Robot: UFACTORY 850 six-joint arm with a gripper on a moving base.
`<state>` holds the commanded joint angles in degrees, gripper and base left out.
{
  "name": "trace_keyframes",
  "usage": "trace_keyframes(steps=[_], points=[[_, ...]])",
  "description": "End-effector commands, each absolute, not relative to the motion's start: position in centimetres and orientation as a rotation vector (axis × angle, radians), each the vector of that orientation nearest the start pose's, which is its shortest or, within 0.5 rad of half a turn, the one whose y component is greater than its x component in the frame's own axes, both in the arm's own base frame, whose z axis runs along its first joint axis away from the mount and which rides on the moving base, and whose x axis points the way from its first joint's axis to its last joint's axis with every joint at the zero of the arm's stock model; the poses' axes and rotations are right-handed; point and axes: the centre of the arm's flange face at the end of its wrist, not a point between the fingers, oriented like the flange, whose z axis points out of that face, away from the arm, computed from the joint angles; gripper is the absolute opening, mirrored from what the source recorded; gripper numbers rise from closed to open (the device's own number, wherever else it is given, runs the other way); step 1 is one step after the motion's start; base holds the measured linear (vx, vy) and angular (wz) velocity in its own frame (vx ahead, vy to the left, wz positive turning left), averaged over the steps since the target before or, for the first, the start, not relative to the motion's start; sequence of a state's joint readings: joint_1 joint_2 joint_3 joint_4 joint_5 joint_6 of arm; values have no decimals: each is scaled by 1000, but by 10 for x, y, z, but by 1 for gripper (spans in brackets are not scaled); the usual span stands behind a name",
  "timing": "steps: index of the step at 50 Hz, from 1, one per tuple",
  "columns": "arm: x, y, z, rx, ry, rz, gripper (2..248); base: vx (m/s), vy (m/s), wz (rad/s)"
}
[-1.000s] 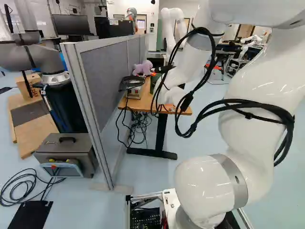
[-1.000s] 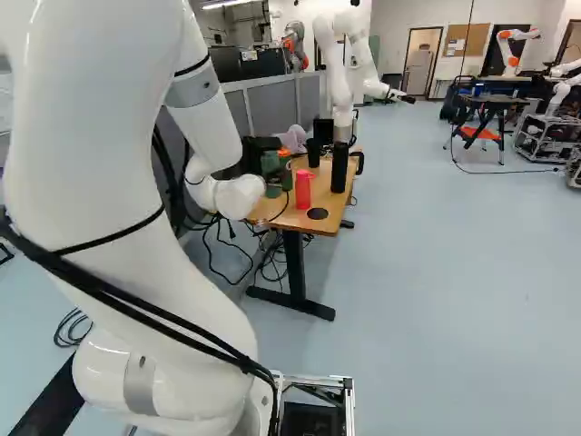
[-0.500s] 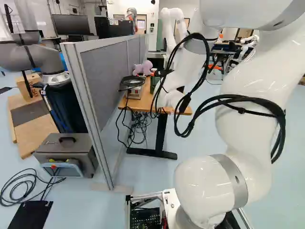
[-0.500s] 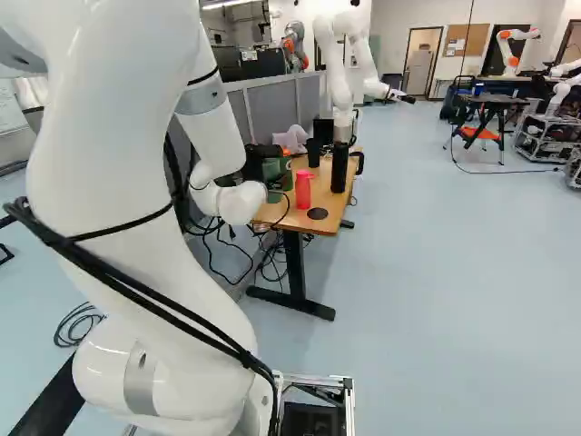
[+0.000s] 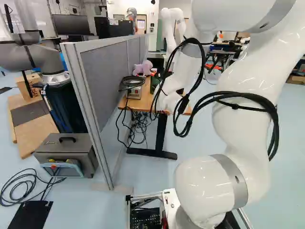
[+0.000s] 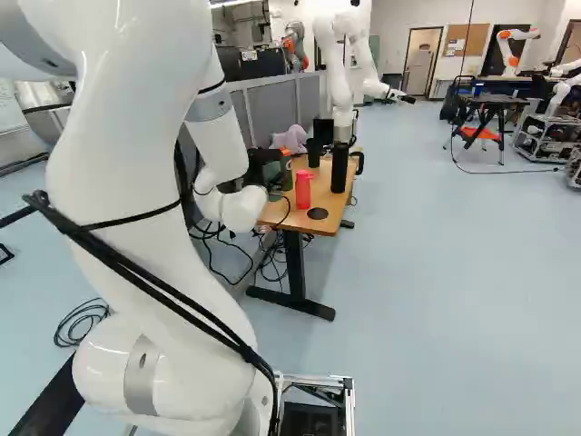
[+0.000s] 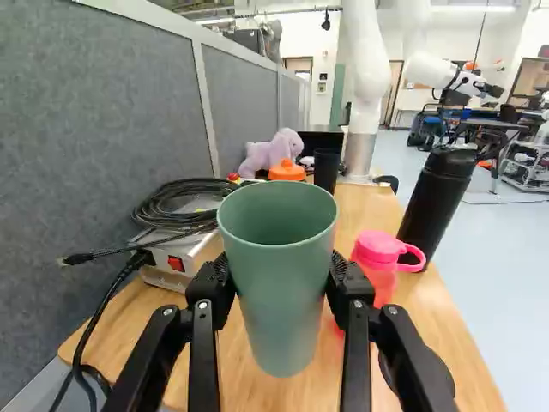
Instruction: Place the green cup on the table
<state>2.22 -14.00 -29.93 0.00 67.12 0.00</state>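
A pink bottle (image 7: 376,253) and black flask (image 7: 436,202) stand near the green cup (image 7: 281,287).

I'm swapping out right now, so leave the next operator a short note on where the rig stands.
Gripper: shut on the green cup, one finger on each side.
Things: cup upright over the table; pink bottle close by one finger, black bottle beyond it.
Done: cup grasped and over the table.
Left: set it down if needed, open, back off. I can't tell whether its base touches the wood; opening wide might nudge the pink bottle.
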Motion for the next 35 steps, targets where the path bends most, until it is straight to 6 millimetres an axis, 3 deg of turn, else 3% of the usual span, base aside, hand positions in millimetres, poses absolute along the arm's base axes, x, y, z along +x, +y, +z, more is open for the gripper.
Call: trace_keyframes(steps=[35], points=[[505, 49, 320, -2334, -112, -2005, 125, 0, 0, 0]])
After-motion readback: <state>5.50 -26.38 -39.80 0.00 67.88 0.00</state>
